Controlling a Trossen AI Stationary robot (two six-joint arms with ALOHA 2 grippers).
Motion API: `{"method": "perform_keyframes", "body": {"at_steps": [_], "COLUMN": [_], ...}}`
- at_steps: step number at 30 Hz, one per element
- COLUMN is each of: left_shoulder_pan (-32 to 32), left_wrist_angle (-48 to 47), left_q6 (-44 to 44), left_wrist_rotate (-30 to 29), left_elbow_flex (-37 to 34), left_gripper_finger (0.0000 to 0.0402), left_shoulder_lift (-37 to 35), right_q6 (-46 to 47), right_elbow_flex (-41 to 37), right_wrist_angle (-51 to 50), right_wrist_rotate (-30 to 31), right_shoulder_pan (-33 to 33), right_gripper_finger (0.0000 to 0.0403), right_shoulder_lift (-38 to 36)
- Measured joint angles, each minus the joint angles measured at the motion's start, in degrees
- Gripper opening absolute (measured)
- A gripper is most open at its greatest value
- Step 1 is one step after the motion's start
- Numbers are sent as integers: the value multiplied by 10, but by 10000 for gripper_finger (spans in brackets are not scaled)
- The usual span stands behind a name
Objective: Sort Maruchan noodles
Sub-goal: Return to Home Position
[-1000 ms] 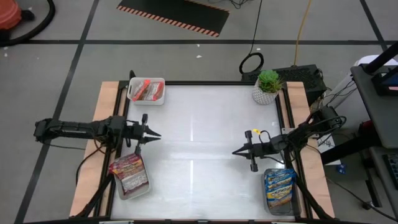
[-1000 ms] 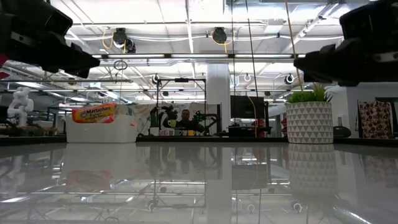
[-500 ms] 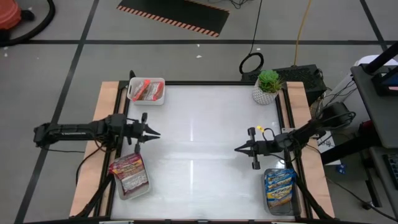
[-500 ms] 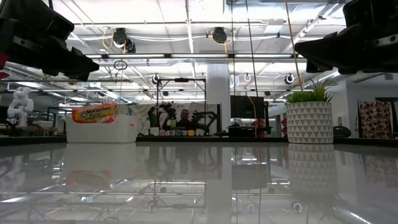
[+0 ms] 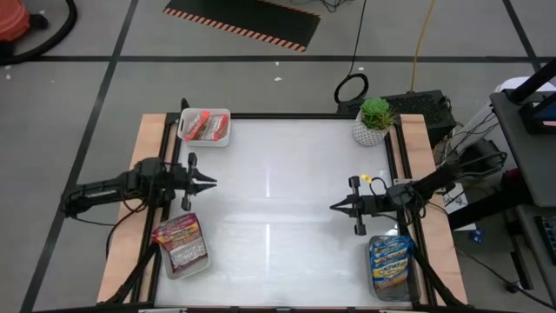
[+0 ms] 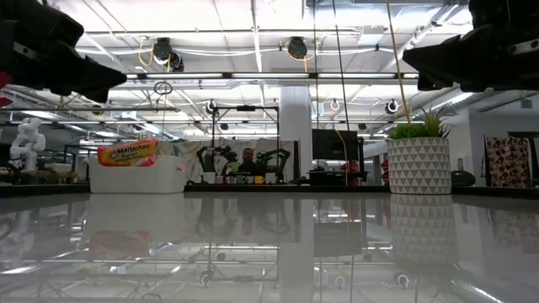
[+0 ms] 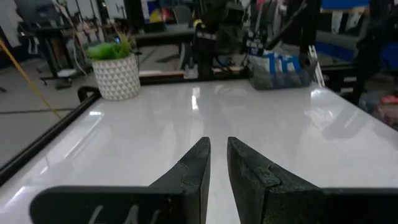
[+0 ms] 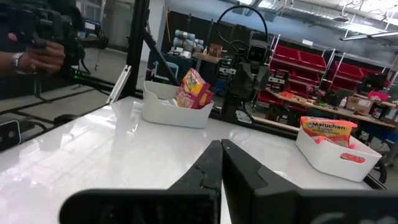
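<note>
The Maruchan noodles lie in three bins at the table's corners. Orange-red packets (image 5: 205,127) are at the far left, dark red ones (image 5: 180,245) at the near left, and blue ones (image 5: 390,263) at the near right. My left gripper (image 5: 214,181) hovers level over the table's left side. Only a narrow slit (image 7: 217,152) separates its fingers, and nothing is in it. My right gripper (image 5: 334,208) hovers level over the right side, shut and empty (image 8: 221,149). Both point toward the table's middle, well above the top (image 6: 269,244).
A potted plant (image 5: 373,120) stands at the far right corner. The white tabletop (image 5: 278,200) lies between the grippers. Black rails and wooden strips (image 5: 149,139) run along its sides. A person's hand (image 8: 38,56) shows beyond the table's near side.
My left gripper has drawn back a little toward the table's left edge, its arm swinging behind it. My right gripper has drawn back slightly toward the right edge and risen a little. Neither has opened or shut, and the packets have stayed in their bins.
</note>
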Motion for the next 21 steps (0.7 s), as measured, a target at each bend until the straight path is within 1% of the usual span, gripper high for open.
{"method": "perform_keyframes", "body": {"at_steps": [2, 5, 8, 10, 14, 16, 21], "left_shoulder_pan": [1, 0, 0, 0, 0, -1, -10], "left_wrist_angle": [12, 35, 35, 36, 80, 111, 110], "left_q6": [-5, -15, -14, -14, -29, -36, -36], "left_wrist_rotate": [-1, 1, 0, -5, -17, -18, -31], "left_elbow_flex": [-17, -22, -22, -22, -37, -49, -48], "left_gripper_finger": [60, 60, 60, 60, 60, 60, 60], "left_shoulder_lift": [-19, -23, -22, -22, -21, -13, 20], "right_q6": [0, -1, -2, -2, -12, -27, -49], "right_elbow_flex": [0, 0, 0, 0, 0, 0, 0], "right_wrist_angle": [-7, -5, -4, -5, -6, -5, -29], "right_wrist_rotate": [0, 1, 1, 15, 72, 74, 74], "right_shoulder_pan": [0, 0, 0, 0, 0, 0, 0], "right_gripper_finger": [0, 0, 0, 0, 0, 0, 0], "right_shoulder_lift": [-5, -9, -17, -24, -39, -47, -80]}}
